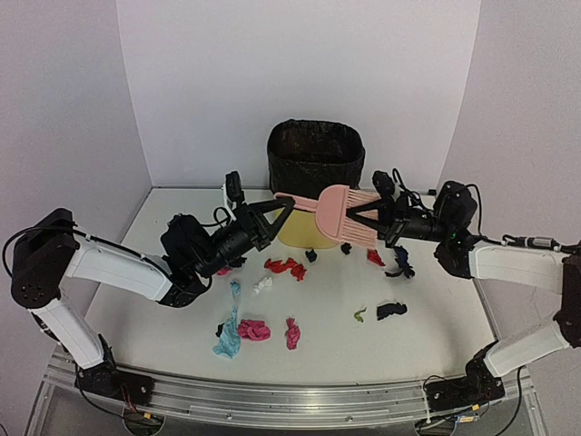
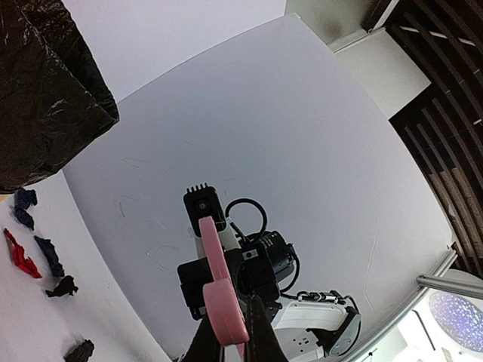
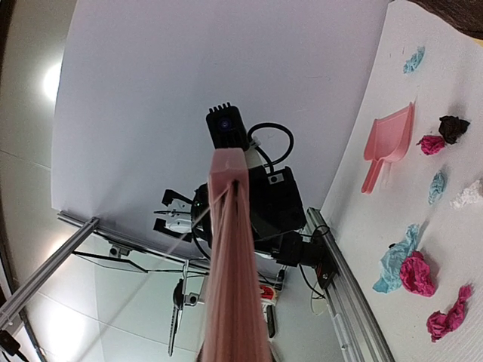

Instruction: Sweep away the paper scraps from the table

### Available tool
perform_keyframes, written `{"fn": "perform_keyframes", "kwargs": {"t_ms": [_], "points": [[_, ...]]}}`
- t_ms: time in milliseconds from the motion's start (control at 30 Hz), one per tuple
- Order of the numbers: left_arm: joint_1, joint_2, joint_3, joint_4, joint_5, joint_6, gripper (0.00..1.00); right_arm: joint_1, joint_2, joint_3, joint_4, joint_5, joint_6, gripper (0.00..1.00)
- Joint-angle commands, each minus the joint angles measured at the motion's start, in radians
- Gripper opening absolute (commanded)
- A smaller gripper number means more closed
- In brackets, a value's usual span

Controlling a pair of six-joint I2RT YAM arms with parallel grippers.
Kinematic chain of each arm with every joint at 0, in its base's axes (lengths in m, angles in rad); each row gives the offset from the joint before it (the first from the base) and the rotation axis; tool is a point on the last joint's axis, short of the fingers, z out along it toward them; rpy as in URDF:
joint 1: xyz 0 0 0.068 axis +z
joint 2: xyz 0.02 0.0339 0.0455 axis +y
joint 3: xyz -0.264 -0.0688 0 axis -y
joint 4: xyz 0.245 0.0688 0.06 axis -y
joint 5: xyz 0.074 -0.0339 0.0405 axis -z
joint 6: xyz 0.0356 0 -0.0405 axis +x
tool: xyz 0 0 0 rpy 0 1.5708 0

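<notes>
While both arms reach in toward the middle of the table (image 1: 436,341), the left gripper (image 1: 287,205) is pinched tight on the narrow handle end of a pink brush (image 1: 334,207). The left wrist view shows its fingers (image 2: 260,332) pressed against either side of the flat handle. The right gripper (image 1: 356,218) is closed hard as well, gripping the same brush at its wide bristle end. From that wrist the brush runs edge-on straight out from the camera. Between the two grippers the brush hangs roughly level, just in front of the bin (image 1: 315,171).

That bin stands at the back of the table against the wall and is lined with a black bag. Its inside is too dark to tell what it holds. A pink dustpan (image 3: 389,143) lies flat on the table in the right wrist view, with a pink scrap and a black scrap just beside its scoop.

All the paper scraps (image 1: 254,330) lie loose on the tabletop, none in the dustpan. They are small, crumpled and twisted. Red, dark and navy bits sit under and near the brush. White, light blue and pink bits are nearer the front left, and a black one and a small greenish one lie toward the right.
</notes>
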Motion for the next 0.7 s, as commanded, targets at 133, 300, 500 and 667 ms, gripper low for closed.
{"fn": "perform_keyframes", "kwargs": {"t_ms": [133,300,500,667], "points": [[0.005,-0.006,-0.008,0.026,-0.018,-0.021,0.0,0.004,-0.007,-0.006,0.035,-0.055,-0.007,0.05],[0.009,-0.11,-0.038,-0.186,-0.098,0.094,0.0,-0.011,0.017,-0.018,0.028,-0.071,-0.016,0.84],[0.009,-0.367,0.0,-0.743,-0.312,0.332,0.0,-0.105,0.037,-0.079,0.008,-0.07,-0.04,0.9],[0.009,-0.527,-0.001,-0.957,-0.499,0.435,0.0,-0.145,0.04,-0.107,-0.188,-0.033,-0.193,0.92]]}}
